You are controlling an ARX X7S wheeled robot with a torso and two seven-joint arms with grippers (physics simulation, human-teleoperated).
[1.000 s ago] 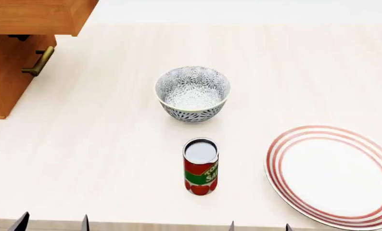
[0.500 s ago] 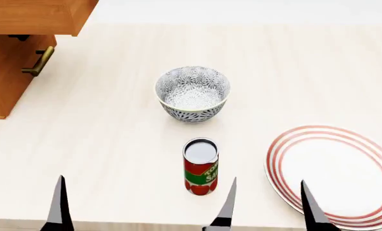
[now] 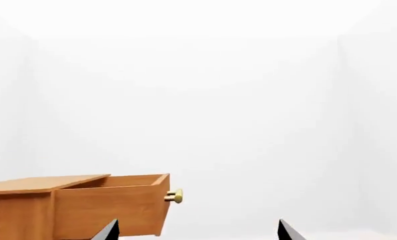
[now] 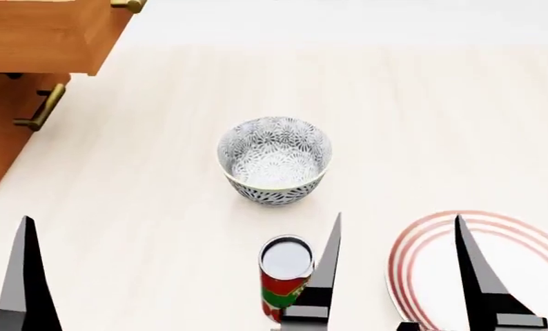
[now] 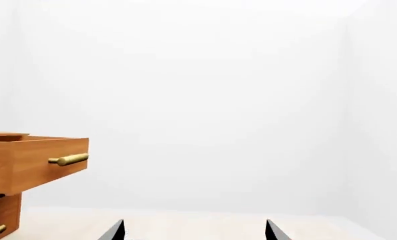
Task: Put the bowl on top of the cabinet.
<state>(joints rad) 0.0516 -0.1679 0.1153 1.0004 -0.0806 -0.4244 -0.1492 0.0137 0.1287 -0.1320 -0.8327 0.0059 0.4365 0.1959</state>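
Nothing was done yet: the bowl sat untouched on the table, well apart from the cabinet. My left gripper and right gripper were both spread wide, empty.

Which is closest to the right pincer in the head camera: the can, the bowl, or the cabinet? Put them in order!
From the right pincer:
1. The can, right beside its inner finger.
2. The bowl, farther ahead in the middle.
3. The cabinet, far off at the left corner.

Can directly before bowl
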